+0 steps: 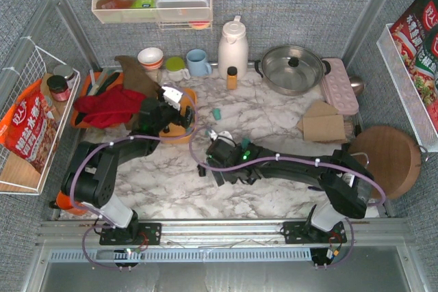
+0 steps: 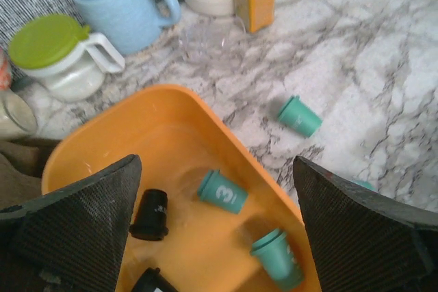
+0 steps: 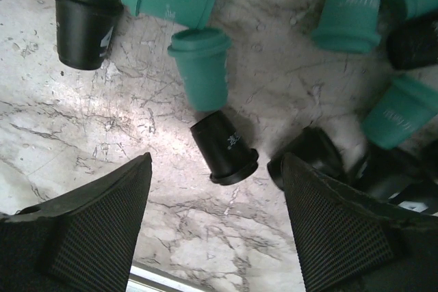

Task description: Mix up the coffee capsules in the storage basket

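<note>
Four coffee capsules [image 2: 222,191] in storage basket [image 2: 164,120] | two teal | two black

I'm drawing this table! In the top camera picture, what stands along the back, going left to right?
white bowl → green-lidded cup → blue mug → white jug → lidded steel pot → pink tray

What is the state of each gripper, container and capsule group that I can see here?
left gripper: open, holding nothing, over the storage basket.
right gripper: open, holding nothing, above loose capsules.
storage basket: upright, holds teal and black capsules.
loose capsules: mostly on their sides, outside the basket.
steel pot: lid on.
green-lidded jug: lid shut.
</note>
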